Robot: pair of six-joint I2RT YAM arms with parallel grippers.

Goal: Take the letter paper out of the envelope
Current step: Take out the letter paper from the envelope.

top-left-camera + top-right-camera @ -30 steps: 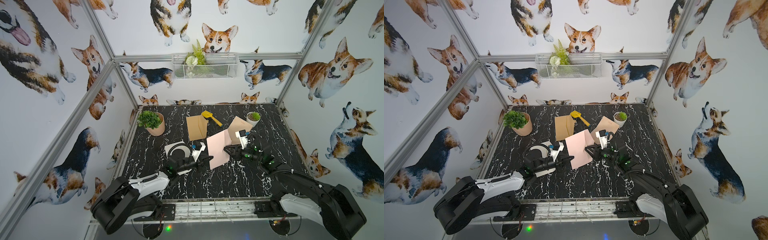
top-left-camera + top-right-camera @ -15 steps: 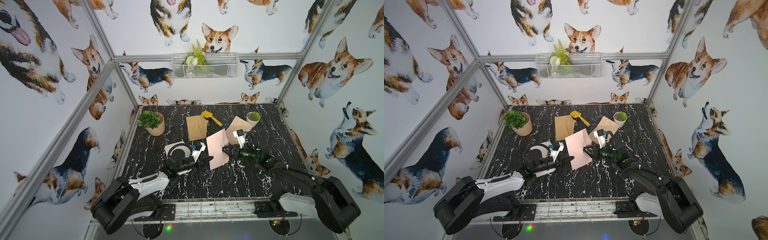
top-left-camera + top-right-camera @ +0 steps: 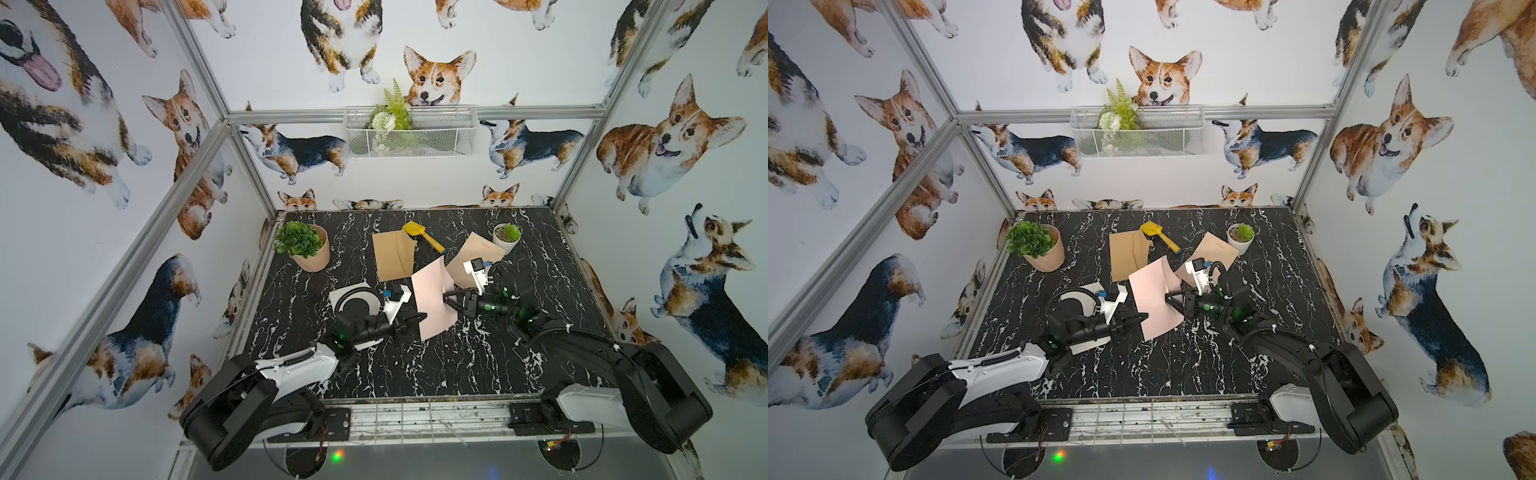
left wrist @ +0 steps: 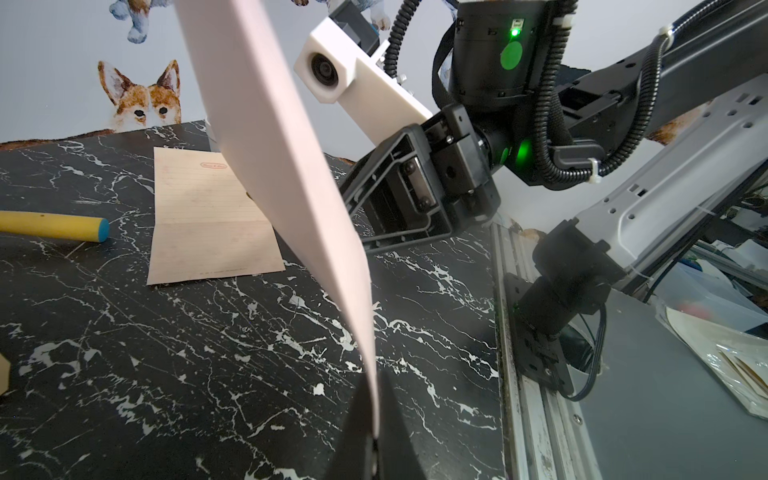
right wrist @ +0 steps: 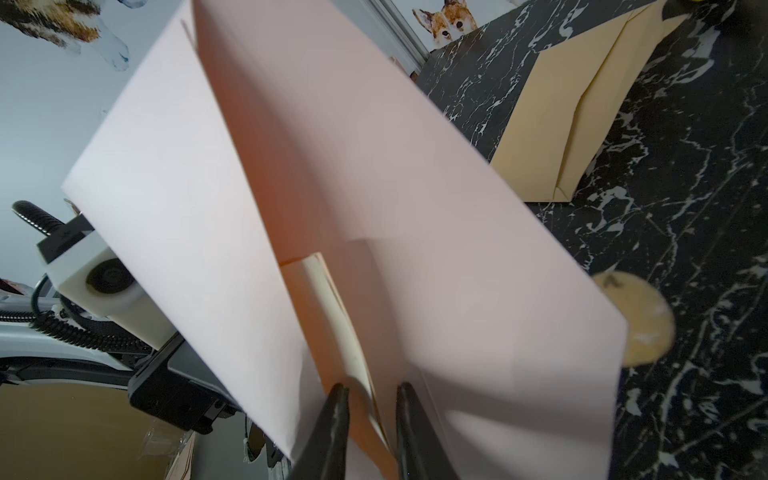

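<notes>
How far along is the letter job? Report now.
Done: left claw shut on the pink envelope, holding it up. In hand: right claw straddles the folded letter paper at the opening, jaws apart. Left: grip the paper and pull it out.

No legible text; red oval mark (image 4: 214, 166) on lined sheet (image 4: 208, 224) unreadable

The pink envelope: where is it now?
In both top views the pink envelope is held up between the left gripper, shut on its edge, and the right gripper, just nearer the robot than the tan envelope.
</notes>
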